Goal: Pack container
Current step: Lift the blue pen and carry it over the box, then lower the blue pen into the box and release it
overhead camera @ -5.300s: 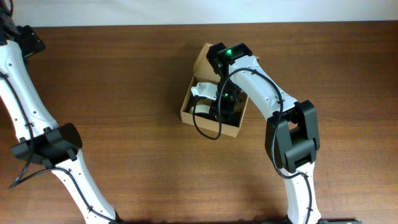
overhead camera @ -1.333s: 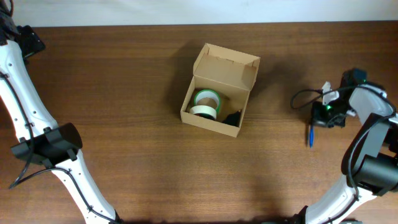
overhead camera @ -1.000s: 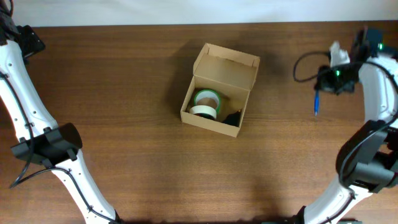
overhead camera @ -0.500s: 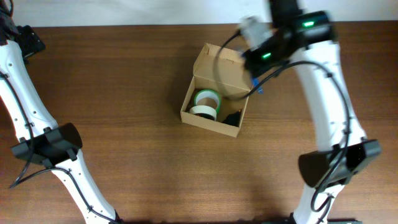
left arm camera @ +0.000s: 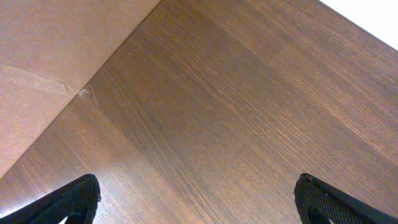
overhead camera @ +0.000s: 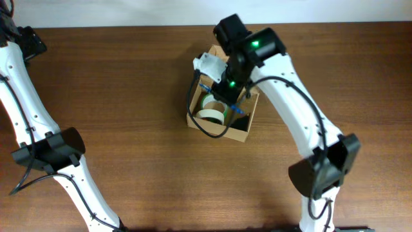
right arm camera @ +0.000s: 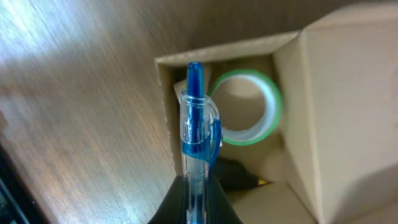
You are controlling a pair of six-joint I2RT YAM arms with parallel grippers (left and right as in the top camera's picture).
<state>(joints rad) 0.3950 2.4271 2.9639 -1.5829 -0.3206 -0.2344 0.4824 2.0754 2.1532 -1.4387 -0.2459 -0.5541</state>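
Right claw (right arm camera: 195,199), pinching blue pen (right arm camera: 198,127), has swung from far right of table (overhead camera: 129,77) to above container (overhead camera: 222,131); release likely next; left claw (left arm camera: 196,205) spread.

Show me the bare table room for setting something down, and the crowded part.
Bare table runs wide between the left arm and the container; more lies right of the right arm. Crowded: the container, with a tape roll inside and the right gripper holding a blue pen over it.

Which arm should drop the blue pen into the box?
Right. The right fingers pinch the blue pen above the open box; the left fingers are open and empty, far from it.
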